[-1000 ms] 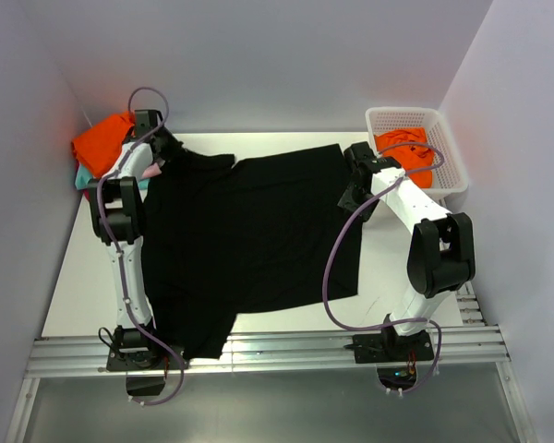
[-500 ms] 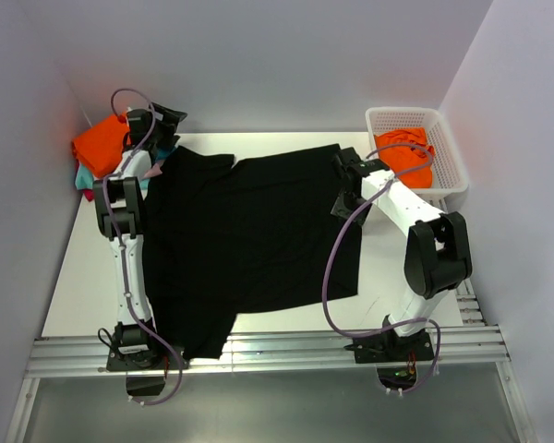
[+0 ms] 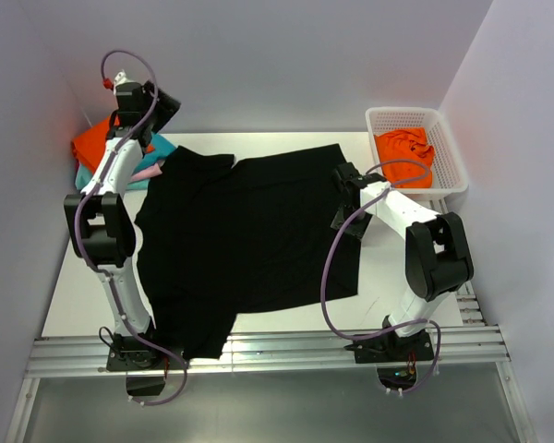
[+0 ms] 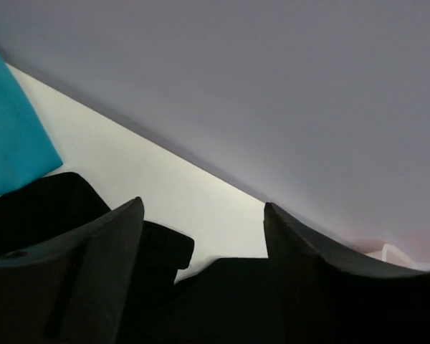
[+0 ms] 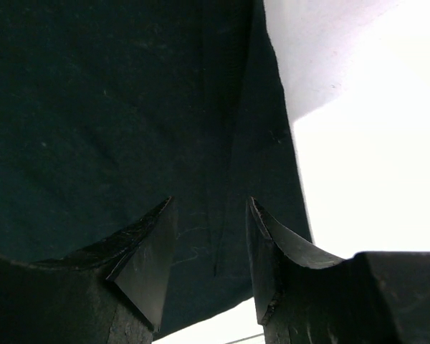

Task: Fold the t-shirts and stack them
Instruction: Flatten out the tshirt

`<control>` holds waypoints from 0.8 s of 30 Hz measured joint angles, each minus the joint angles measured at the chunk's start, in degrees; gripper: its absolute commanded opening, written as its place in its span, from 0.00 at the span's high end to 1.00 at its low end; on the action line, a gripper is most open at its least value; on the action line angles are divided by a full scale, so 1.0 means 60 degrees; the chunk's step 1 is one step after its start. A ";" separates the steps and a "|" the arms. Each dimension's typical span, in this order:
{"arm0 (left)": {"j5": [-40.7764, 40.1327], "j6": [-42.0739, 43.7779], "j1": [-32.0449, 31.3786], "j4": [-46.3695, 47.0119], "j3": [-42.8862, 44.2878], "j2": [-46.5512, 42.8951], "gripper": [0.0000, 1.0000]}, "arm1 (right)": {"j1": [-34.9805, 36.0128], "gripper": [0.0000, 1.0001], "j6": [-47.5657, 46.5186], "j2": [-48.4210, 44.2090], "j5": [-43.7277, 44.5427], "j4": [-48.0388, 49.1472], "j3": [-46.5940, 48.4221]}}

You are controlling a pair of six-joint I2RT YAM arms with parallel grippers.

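We see the large black cloth t-shirt [image 3: 249, 231] spread flat on the white table [image 3: 83, 277]. Its long axis goes across from left to right, with the hem side toward the right arm. The right gripper [image 5: 209, 206] is the nearer one. It hangs low over the middle of this hem edge, its fingers parted and grasping nothing, with the cloth directly under them. The left gripper [image 4: 203, 206] is raised high at the far left corner, near the teal folded shirt [image 4: 14, 136], and its fingers are also apart and empty.
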 measured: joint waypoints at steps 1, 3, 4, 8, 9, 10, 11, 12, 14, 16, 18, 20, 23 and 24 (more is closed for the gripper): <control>-0.0051 0.0153 0.0029 -0.0091 -0.0029 -0.0091 0.56 | 0.0000 0.50 0.0018 0.0000 -0.0015 0.0062 -0.0022; -0.0055 0.0255 0.0080 -0.0313 -0.0051 -0.0084 0.69 | 0.0000 0.50 0.0044 -0.0004 -0.0047 0.0153 -0.0025; -0.0055 0.0284 0.0113 -0.0481 -0.0142 -0.0004 0.84 | 0.0004 0.50 0.0058 -0.0015 -0.0069 0.0204 -0.0025; 0.0015 0.0204 0.0146 -0.1198 -0.0350 0.0670 1.00 | 0.0015 0.50 0.0095 -0.0127 -0.0091 0.0262 -0.0044; 0.0058 0.0204 0.0142 -0.1355 -0.0350 0.0867 1.00 | 0.0015 0.50 0.0098 -0.0171 -0.0087 0.0288 -0.0076; 0.0084 0.0186 0.0138 -0.1523 -0.0339 0.1100 1.00 | 0.0015 0.50 0.0098 -0.0226 -0.0087 0.0299 -0.0120; 0.0124 0.0175 0.0113 -0.1690 -0.0313 0.1322 1.00 | 0.0018 0.50 0.0106 -0.0284 -0.0084 0.0306 -0.0182; 0.0135 0.0160 0.0084 -0.1967 -0.0164 0.1610 1.00 | 0.0015 0.50 0.0113 -0.0328 -0.0073 0.0299 -0.0240; 0.0138 0.0135 -0.0018 -0.2419 0.0317 0.2182 1.00 | 0.0015 0.50 0.0131 -0.0386 -0.0044 0.0295 -0.0328; 0.0135 0.0127 -0.0186 -0.2699 0.0812 0.2670 1.00 | 0.0015 0.50 0.0131 -0.0426 0.0011 0.0255 -0.0368; 0.0135 0.0095 -0.0415 -0.2885 0.1111 0.2965 1.00 | 0.0015 0.50 0.0138 -0.0517 0.0062 0.0244 -0.0423; 0.0135 0.0051 -0.0594 -0.2962 0.1155 0.3042 1.00 | 0.0015 0.50 0.0164 -0.0641 0.0106 0.0197 -0.0481; 0.0138 -0.0025 -0.0856 -0.3042 0.1220 0.3082 1.00 | 0.0015 0.50 0.0197 -0.0812 0.0146 0.0182 -0.0561; 0.0131 -0.0047 -0.0918 -0.3075 0.1246 0.3096 1.00 | 0.0015 0.50 0.0200 -0.0867 0.0168 0.0175 -0.0601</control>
